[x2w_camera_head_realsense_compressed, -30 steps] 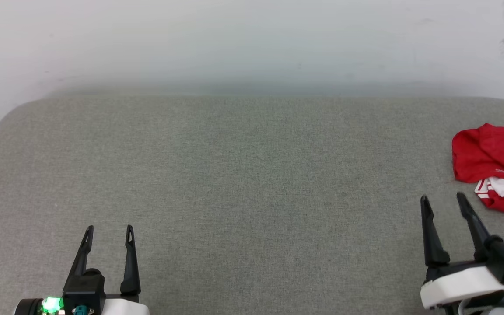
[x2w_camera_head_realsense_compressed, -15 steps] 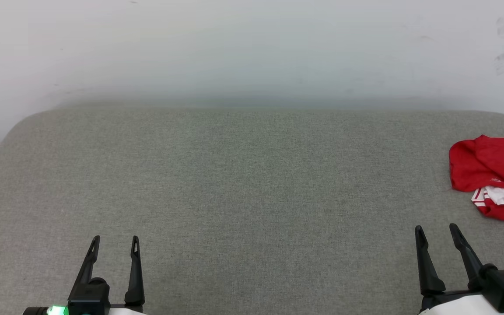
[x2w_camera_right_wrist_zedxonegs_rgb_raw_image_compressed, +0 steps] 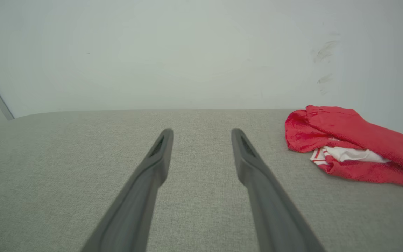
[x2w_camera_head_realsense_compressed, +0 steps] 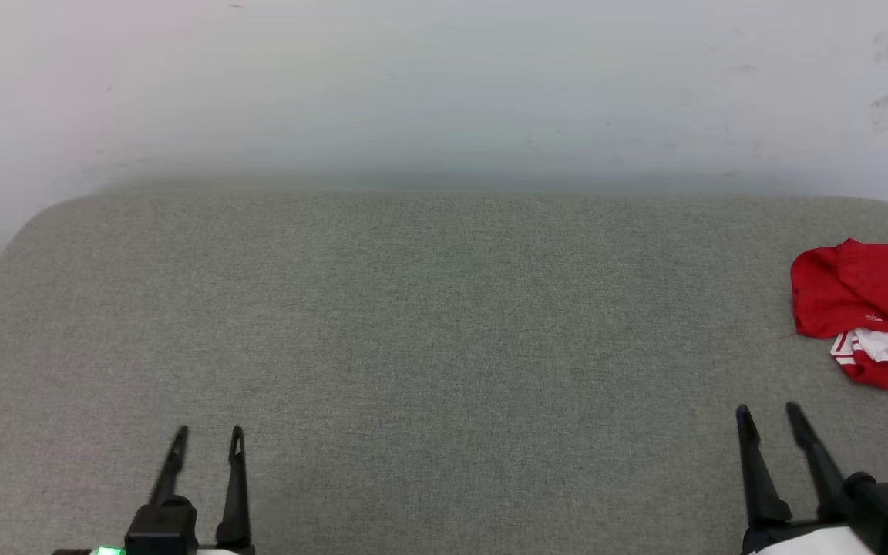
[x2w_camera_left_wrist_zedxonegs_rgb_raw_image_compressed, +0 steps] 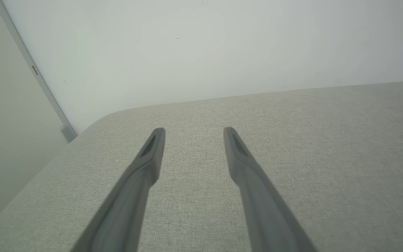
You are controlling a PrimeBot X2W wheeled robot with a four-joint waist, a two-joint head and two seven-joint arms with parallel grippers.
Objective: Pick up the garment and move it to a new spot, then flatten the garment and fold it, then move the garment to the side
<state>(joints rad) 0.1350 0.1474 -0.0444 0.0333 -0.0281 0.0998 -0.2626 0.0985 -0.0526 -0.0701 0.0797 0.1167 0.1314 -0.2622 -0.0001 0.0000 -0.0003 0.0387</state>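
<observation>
The garment (x2w_camera_head_realsense_compressed: pixel 868 301) is a crumpled red bundle with a bit of white sleeve and striped trim showing, lying at the right edge of the grey fabric table (x2w_camera_head_realsense_compressed: pixel 444 324) and cut off by the picture's edge. In the right wrist view the garment (x2w_camera_right_wrist_zedxonegs_rgb_raw_image_compressed: pixel 348 143) lies ahead and to the right of the fingers. My right gripper (x2w_camera_head_realsense_compressed: pixel 769 416) is open at the lower right, short of the garment and apart from it, nothing between its fingers (x2w_camera_right_wrist_zedxonegs_rgb_raw_image_compressed: pixel 159 150). My left gripper (x2w_camera_head_realsense_compressed: pixel 207 438) stands open at the lower left over bare cloth, fingers (x2w_camera_left_wrist_zedxonegs_rgb_raw_image_compressed: pixel 152 150) spread and empty.
A pale wall (x2w_camera_head_realsense_compressed: pixel 444 85) runs right behind the table's far edge. The table's rounded left corner (x2w_camera_left_wrist_zedxonegs_rgb_raw_image_compressed: pixel 93 122) drops off to the floor, with a grey strip (x2w_camera_left_wrist_zedxonegs_rgb_raw_image_compressed: pixel 33 70) running down the wall there. Bare grey cloth spreads between the two grippers.
The camera tilted, so the table and garment sit lower in the picture. Both grippers have drawn back toward the bottom edge, the right one moving away from the garment. Jaws stay open.
</observation>
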